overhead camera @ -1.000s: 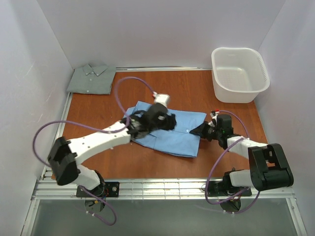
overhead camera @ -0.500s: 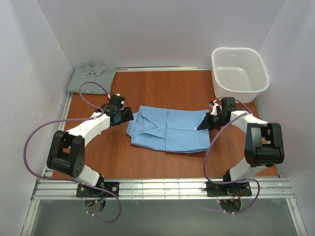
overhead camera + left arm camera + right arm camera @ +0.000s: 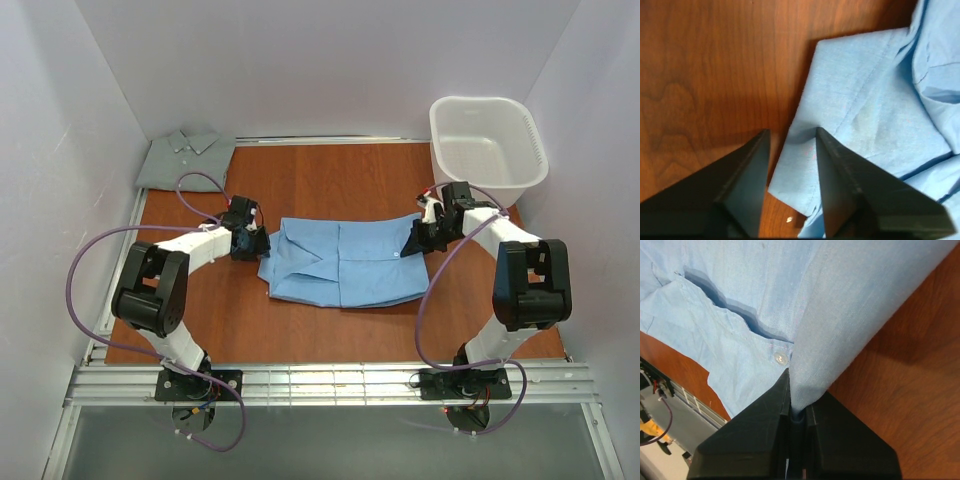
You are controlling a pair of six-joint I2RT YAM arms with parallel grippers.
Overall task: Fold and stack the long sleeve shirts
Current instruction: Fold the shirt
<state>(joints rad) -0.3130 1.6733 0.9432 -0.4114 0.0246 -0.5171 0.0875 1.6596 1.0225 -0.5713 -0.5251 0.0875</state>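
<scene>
right gripper [image 3: 796,401] pinches blue shirt [image 3: 345,262] edge; left gripper [image 3: 791,132] part-open over its corner; grey-green shirt [image 3: 185,160], basket [image 3: 480,190] apart.

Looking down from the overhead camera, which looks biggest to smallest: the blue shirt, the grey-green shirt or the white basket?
1. The blue shirt and the white basket look about alike, too close to rank; the basket also stands taller, nearer the camera.
2. The grey-green shirt, folded in the far left corner, is clearly smallest.

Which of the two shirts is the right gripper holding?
The light blue shirt in the middle of the table: the right gripper is shut on its edge. The grey-green shirt lies folded in the far left corner, untouched.
</scene>
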